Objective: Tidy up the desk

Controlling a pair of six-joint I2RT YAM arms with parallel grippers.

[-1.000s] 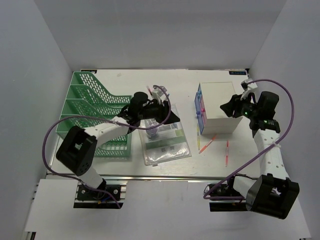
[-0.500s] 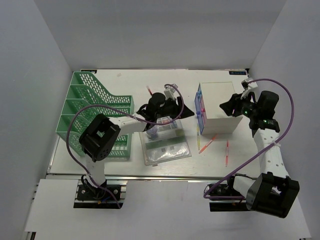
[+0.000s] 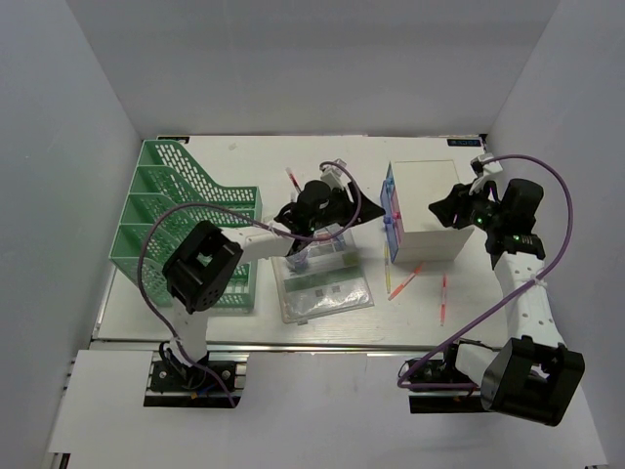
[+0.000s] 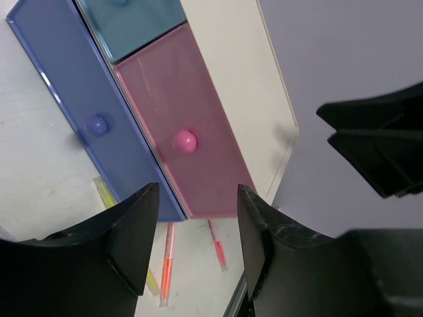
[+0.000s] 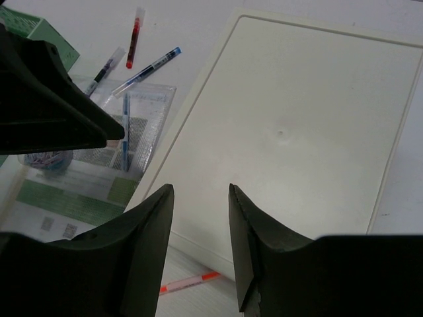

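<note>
Top external view: a rigid counter, with light clutter as the real thing to grip

Nearest the arm bases runs the aluminium rail [image 3: 322,344] edging the large flat white rectangular counter [image 3: 469,283], which spans the space between the pale walls and carries everything else. It is probably heavy, stiff and fixed, with no sensible place to take hold, so organising it means gripping the loose things on it. Just beyond the rail lie three thin pink and yellow plastic pens [image 3: 406,281], probably light and apt to roll, best pinched across the barrel at mid-length. To their left, the clear plastic document sleeve [image 3: 327,293] looks slick and floppy, so an edge grip would suit it. Left again, the green mesh file rack [image 3: 186,210] reaches back toward the far wall. Farther back, the left end effector [image 4: 196,191] hangs with its fingers apart and nothing between them, facing the pink and blue drawer fronts of the white rectangular drawer box [image 3: 415,205]. The right end effector [image 5: 199,191] hovers over that box's flat top, fingers likewise apart and empty
</note>
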